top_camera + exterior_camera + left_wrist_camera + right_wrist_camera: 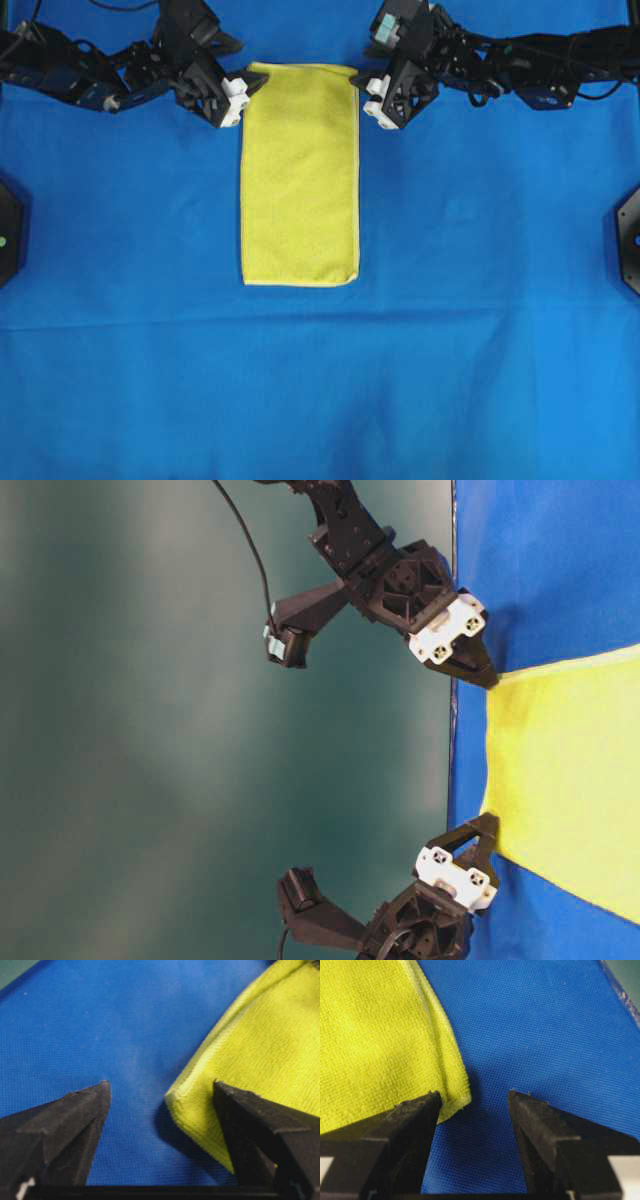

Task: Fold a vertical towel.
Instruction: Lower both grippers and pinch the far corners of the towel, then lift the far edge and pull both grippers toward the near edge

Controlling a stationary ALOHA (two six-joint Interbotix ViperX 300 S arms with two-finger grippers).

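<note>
Both arms reach in from the left and right edges, near the top, the left gripper (243,93) and right gripper (366,98) angled down with jaws spread wide, each straddling a top corner of the towel (300,180). The towel lies flat lengthwise on the blue cloth (480,350) covering the table, against a dull green backdrop (130,730).
</note>
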